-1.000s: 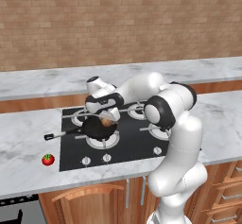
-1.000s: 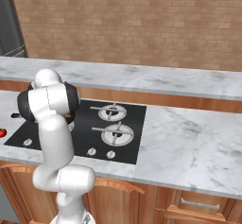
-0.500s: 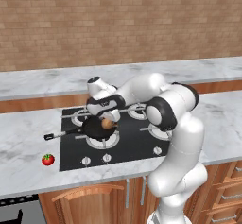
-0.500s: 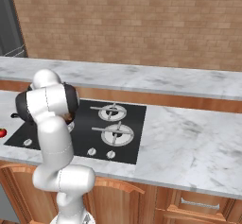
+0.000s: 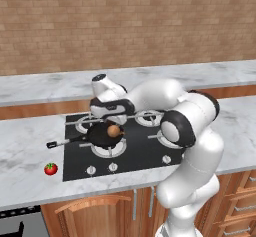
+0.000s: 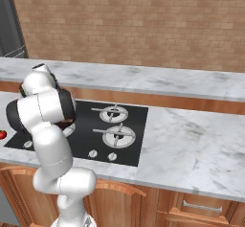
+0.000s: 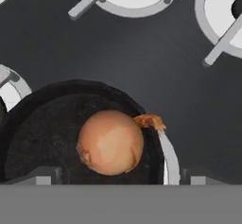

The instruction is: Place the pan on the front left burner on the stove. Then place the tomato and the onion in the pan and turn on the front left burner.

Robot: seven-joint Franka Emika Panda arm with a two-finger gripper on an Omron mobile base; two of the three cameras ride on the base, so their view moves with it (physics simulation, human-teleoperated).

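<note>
**Onion released into the pan; tomato left to fetch**

The stove [image 5: 120, 141] is the landmark, set into the marble counter [image 5: 30, 171]. On its front left burner [image 5: 107, 148] sits the pan [image 5: 100, 137], handle reaching toward the stove's left edge. The onion [image 5: 114, 130] now rests inside the pan, toward its right rim. A second ago the gripper [image 5: 116, 120] was around the onion with narrower jaws; they have since spread wide, and the onion lies free beneath them. That step looks done. The tomato [image 5: 50, 169] waits on the counter just off the stove's front left corner; it probably comes next, then the knob.
</note>
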